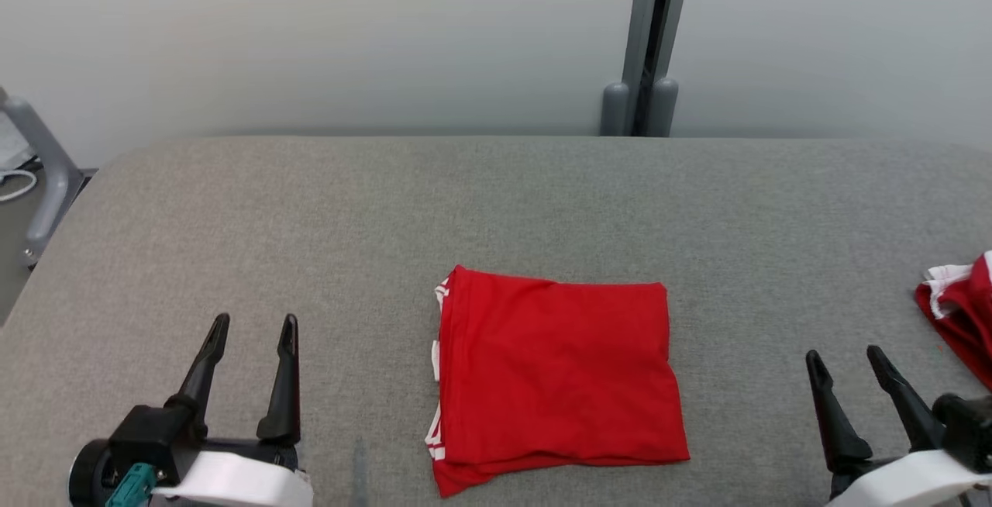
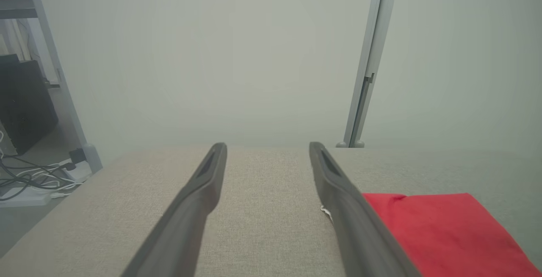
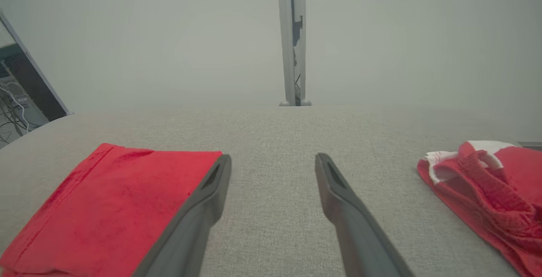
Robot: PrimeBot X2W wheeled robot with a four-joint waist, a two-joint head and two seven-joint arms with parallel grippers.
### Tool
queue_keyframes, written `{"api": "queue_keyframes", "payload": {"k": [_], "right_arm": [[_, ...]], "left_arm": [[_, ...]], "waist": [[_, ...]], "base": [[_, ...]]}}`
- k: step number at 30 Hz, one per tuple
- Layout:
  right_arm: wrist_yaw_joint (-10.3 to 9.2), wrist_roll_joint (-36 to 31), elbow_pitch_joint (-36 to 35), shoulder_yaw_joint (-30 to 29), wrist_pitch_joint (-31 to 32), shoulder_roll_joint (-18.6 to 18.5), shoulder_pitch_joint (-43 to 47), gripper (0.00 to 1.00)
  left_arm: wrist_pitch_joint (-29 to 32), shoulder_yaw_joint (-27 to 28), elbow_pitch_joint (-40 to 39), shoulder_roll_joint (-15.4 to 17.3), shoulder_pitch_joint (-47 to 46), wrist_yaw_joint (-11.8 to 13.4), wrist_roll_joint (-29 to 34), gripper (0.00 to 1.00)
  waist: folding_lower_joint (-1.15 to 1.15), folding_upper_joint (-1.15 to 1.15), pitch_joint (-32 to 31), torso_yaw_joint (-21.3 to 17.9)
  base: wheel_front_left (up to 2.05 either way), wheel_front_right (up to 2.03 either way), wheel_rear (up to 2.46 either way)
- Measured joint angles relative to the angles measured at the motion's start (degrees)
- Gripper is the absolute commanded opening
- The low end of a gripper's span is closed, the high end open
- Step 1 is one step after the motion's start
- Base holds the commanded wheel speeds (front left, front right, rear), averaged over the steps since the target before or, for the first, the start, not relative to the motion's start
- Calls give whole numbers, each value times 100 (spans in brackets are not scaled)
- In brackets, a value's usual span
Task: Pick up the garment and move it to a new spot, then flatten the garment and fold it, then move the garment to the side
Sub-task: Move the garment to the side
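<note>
wall: pale grey, far side | table: grey cloth top | post: grey, behind far edge | garment: red, folded, near middle | second red garment: crumpled, right edge | left gripper, right gripper: fingers spread, holding nothing, flanking the folded garment

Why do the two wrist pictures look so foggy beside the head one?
Head view: even soft light, crisp weave on the table, barely a shadow under the folded garment. Left wrist view: milky haze, the wall washed out. Right wrist view: same haze, the post pale; likely the lens, not the room.
</note>
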Motion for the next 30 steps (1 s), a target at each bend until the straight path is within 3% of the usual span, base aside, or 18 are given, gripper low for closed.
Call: {"api": "queue_keyframes", "payload": {"k": [21, 22, 23, 24, 30], "right_arm": [[0, 676, 1155, 1415, 1257, -669, -1360, 100], [0, 723, 1173, 1447, 1350, -693, -1422, 96], [0, 747, 1177, 1449, 1365, -714, -1480, 56], [0, 765, 1188, 1455, 1368, -723, -1511, 0], [3, 797, 1107, 1528, 1462, -759, -1572, 0]], "left_arm": [[-594, -253, 647, -334, -1120, -287, -99, 100], [-602, -253, 680, -343, -1148, -289, -99, 100], [-610, -252, 702, -347, -1185, -300, -99, 100], [-615, -247, 714, -350, -1219, -304, -99, 100], [-659, -205, 786, -353, -1302, -308, -38, 100]], "waist": [[0, 0, 1485, 1009], [0, 0, 1516, 1028], [0, 0, 1543, 1043], [0, 0, 1562, 1054], [0, 0, 1586, 980]], "base": [[0, 0, 0], [0, 0, 0], [0, 0, 0], [0, 0, 0], [0, 0, 0]]}}
